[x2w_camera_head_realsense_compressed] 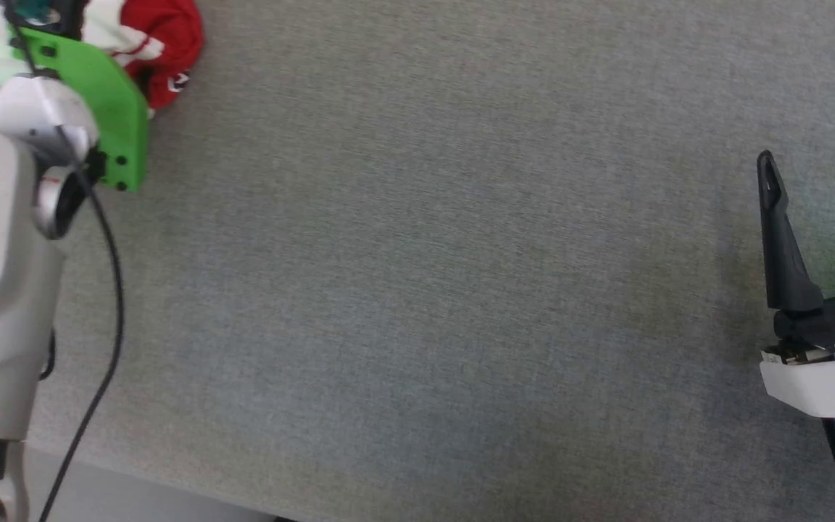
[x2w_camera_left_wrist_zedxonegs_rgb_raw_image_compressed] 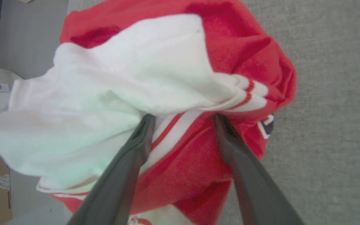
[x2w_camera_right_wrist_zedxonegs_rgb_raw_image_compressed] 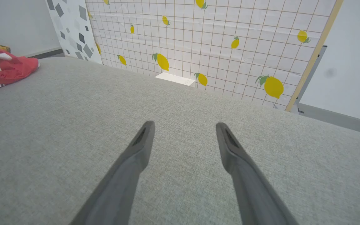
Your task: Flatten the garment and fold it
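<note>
**fingers wide at the heap: left arm on station, right arm far off**

left fingers stand spread wide and hold nothing. their tips straddle a fold of the garment, and i cannot tell whether they press the cloth or hang just above it. right fingers are equally wide, over bare tabletop and well apart from the cloth.

the garment sits bunched at the far left corner of the tabletop, and part of it seems to spill past the edge. from the right fingers it lies far off to the left. the left arm is plainly the nearer and, i judge, the one to make the first pull.

a band of striped trim runs between the left tips. just above them the striped cuff of a white sleeve points to the right of the left wrist view, toward open tabletop. a scrap of black print shows at the heap's right margin.

crumpled so, the garment offers no readable long axis, and collar and hem are hidden. flattening has not begun, by my reading.
</note>
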Robot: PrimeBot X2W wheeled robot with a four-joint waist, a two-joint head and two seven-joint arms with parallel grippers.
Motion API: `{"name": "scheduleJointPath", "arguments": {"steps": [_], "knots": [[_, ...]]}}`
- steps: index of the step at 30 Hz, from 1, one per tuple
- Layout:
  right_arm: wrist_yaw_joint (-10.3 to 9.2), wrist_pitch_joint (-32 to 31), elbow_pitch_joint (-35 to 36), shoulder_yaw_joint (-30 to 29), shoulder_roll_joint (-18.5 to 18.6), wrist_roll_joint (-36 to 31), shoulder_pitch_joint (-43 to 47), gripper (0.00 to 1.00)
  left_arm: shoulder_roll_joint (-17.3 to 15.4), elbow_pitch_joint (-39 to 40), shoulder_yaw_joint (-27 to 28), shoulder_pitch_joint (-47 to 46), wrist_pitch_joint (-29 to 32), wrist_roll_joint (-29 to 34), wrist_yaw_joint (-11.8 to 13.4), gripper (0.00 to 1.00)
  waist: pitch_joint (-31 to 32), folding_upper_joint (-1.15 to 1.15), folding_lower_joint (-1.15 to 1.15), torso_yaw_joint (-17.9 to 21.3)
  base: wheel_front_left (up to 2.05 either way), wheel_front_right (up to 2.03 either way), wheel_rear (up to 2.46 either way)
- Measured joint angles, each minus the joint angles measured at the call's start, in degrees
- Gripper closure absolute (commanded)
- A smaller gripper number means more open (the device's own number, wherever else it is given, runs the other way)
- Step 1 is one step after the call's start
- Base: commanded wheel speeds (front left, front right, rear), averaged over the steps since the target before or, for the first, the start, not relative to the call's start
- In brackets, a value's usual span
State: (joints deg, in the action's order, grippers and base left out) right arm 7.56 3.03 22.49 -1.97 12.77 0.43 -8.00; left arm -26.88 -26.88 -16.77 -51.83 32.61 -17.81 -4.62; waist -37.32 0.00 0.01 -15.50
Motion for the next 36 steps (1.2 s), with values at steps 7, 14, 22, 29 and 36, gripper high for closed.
{"name": "scheduleJointPath", "arguments": {"steps": [7, 14, 22, 29, 36], "knots": [[0.00, 0.19, -0.53, 0.31, 0.16, 0.32, -0.57, 0.00, -1.12, -0.56, 1.01, 0.91, -5.25, -0.02, 0.48, 1.00, -0.09, 0.00, 0.00, 1.64, 0.00, 0.00, 0.00], [0.00, 3.41, -5.91, 0.08, -3.59, 0.78, -0.71, 0.00, -5.64, -1.44, 2.92, -1.02, -10.98, -0.02, 0.00, 1.00, 5.97, 0.00, 0.00, 2.57, 0.00, 0.00, 0.00], [0.00, 6.13, -10.77, -3.05, -7.48, 0.73, 1.18, 0.00, -5.03, 2.89, 3.43, -6.20, -13.23, -2.79, -0.89, 1.00, 14.58, 0.00, -0.01, 3.67, 0.00, 0.00, 0.00], [0.00, 7.55, -13.21, -5.71, -9.48, 0.71, 3.98, 0.00, -1.60, 10.10, 1.45, -10.73, -10.73, -5.69, -1.47, 1.00, 22.42, 0.00, -0.01, 5.11, 0.00, 0.00, 0.00], [0.00, 8.12, -13.96, -9.48, -9.80, 1.53, 5.56, 0.00, 6.60, 18.66, -1.83, -14.13, -5.77, -9.38, -0.90, 1.00, 28.90, 0.00, -0.01, 7.04, 0.00, 0.00, 0.00]]}}
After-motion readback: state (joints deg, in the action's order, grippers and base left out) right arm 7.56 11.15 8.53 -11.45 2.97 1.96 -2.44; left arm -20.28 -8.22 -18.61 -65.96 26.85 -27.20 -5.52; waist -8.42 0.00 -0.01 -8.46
